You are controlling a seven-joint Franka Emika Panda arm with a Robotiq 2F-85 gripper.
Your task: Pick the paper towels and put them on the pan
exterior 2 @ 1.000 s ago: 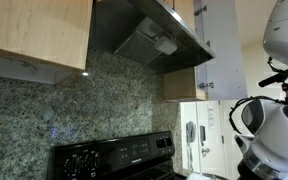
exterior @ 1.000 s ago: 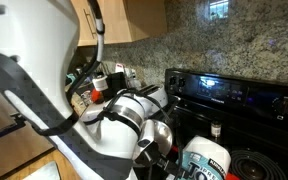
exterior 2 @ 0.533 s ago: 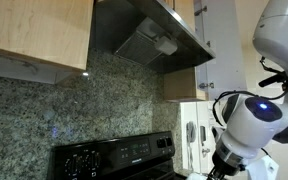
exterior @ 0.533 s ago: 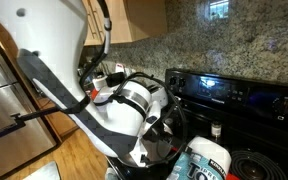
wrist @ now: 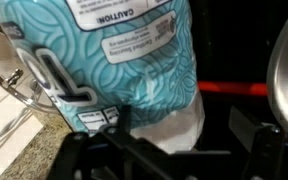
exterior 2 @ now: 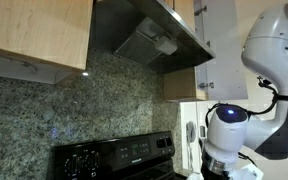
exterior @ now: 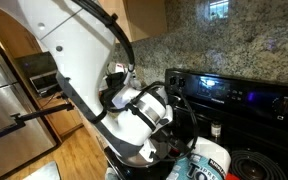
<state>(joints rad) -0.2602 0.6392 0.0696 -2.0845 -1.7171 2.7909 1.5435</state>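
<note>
– The paper towels (wrist: 134, 70) stand on the black stove (wrist: 234, 105), close in front of the jaws, which are spread wide with nothing between them. What worries you?
– The roll looks nearly as wide as that spread. A fingertip could land on it and tip it over, or the slick wrap could slip in the grip. Can you read anything?
– "CAUTION" on a white label. The finer print is too small, and I see no brand name.

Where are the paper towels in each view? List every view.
In an exterior view: paper towels at bottom, right of centre.
In an exterior view: not clearly seen; stove panel at bottom.
Wrist view: paper towels fill upper left.
Shared landmark: stove panel, both exterior views.
</note>
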